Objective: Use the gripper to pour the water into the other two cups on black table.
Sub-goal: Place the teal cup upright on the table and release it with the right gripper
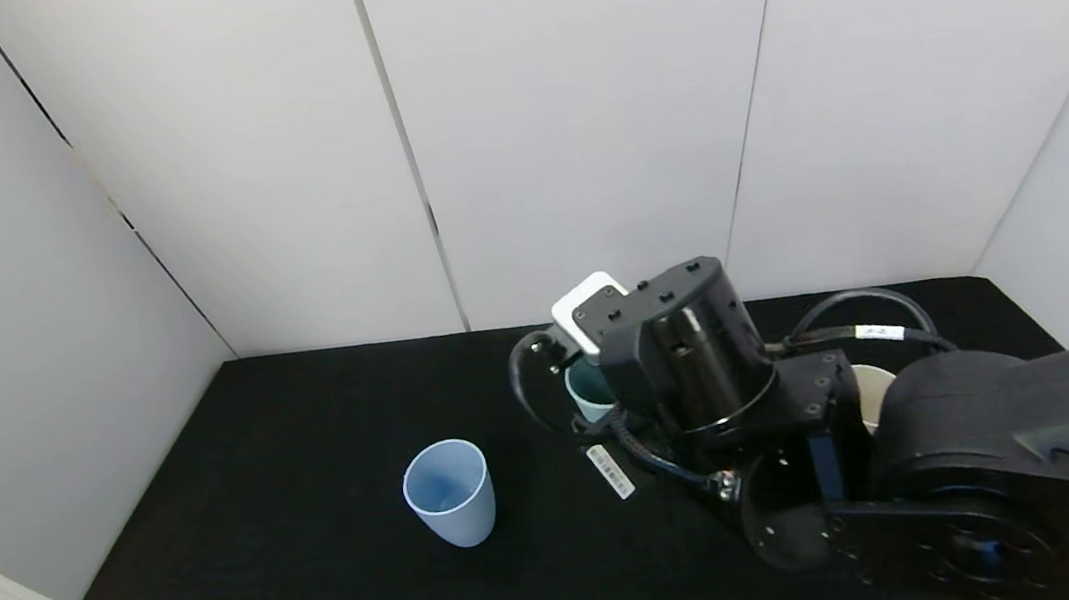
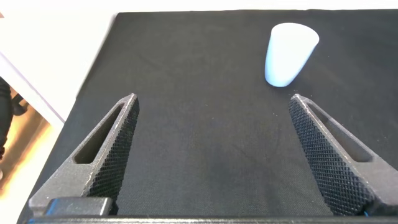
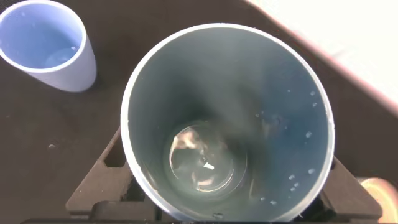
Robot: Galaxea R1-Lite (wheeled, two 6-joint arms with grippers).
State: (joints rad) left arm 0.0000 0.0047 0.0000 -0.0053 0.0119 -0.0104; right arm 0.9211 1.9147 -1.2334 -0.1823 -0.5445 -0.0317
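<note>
Right gripper [image 3: 224, 208] reaches toward the surface's [image 1: 303, 568] far edge, jaws clamped on the teal cup [image 3: 227, 121] holding water [image 3: 202, 163]. Light blue cup [image 1: 449, 492] stands mid-surface; cream cup [image 1: 873, 389] sits behind the arm. Left gripper [image 2: 217, 152] hovers with jaws apart.

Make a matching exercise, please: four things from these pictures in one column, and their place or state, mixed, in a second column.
Things:
1. light blue cup
2. teal cup
3. cream cup
4. left gripper

States:
a. open, above bare table
b. mostly hidden behind the right arm
c. held in the right gripper
d. standing free on the black table

Pairs: 1-d, 2-c, 3-b, 4-a
</note>
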